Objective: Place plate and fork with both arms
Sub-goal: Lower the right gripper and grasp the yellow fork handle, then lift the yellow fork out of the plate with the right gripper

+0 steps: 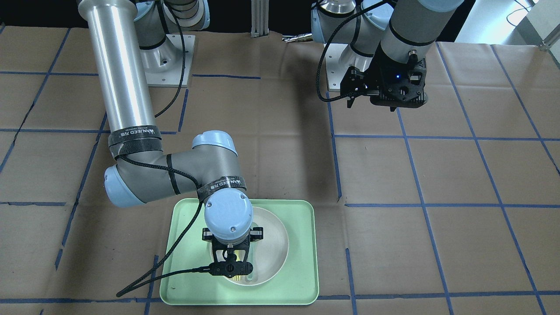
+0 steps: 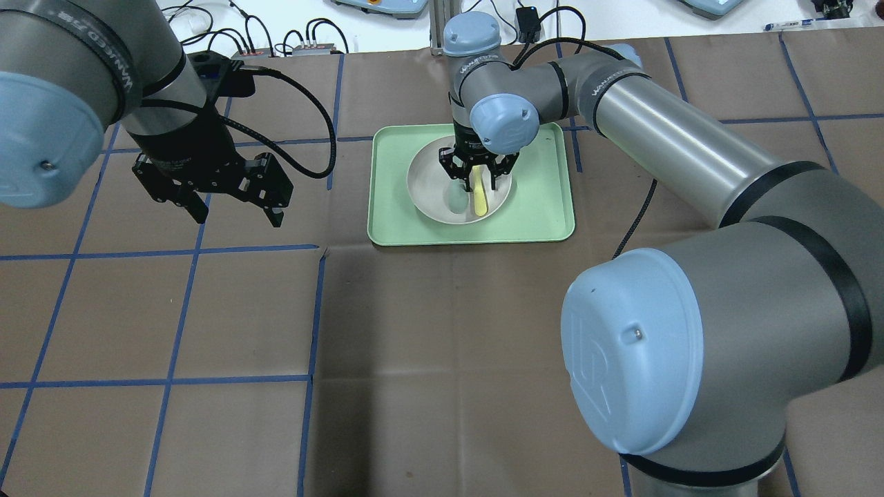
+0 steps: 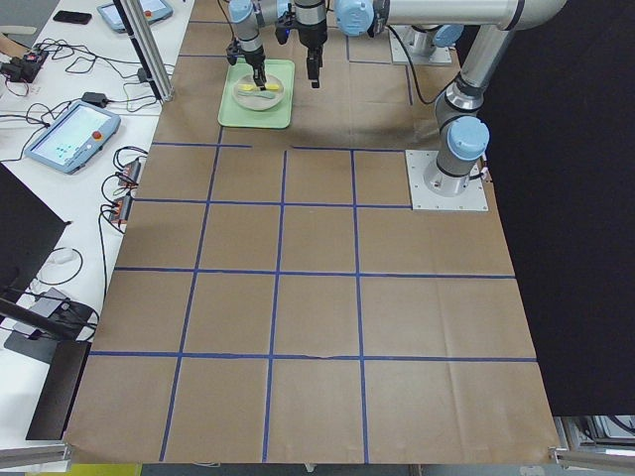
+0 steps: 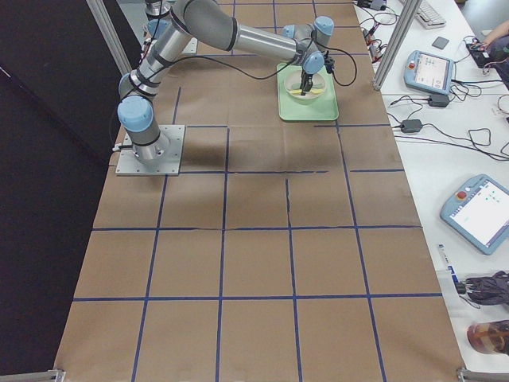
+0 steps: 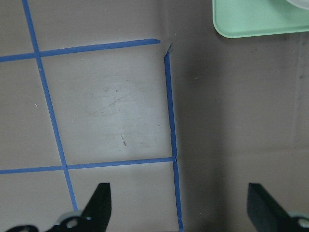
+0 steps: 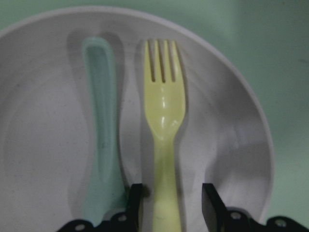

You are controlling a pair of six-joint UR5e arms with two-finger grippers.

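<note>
The off-white plate [image 2: 428, 186] sits in the light-green tray [image 2: 545, 207]. The pale-yellow fork [image 2: 480, 197] lies in the plate next to a grey-green spoon [image 2: 456, 200]. My right gripper [image 2: 473, 181] is lowered into the plate. In the right wrist view the gripper [image 6: 171, 203] is open, with its fingers on either side of the fork [image 6: 165, 121] handle and small gaps showing on both sides. My left gripper [image 2: 238, 219] is open and empty, above the bare table to the left of the tray. It also shows in the left wrist view [image 5: 181, 203].
The table is covered in brown paper with a blue tape grid. A corner of the tray [image 5: 251, 24] shows at the top right of the left wrist view. The right arm's cable [image 1: 175, 245] hangs over the tray's edge.
</note>
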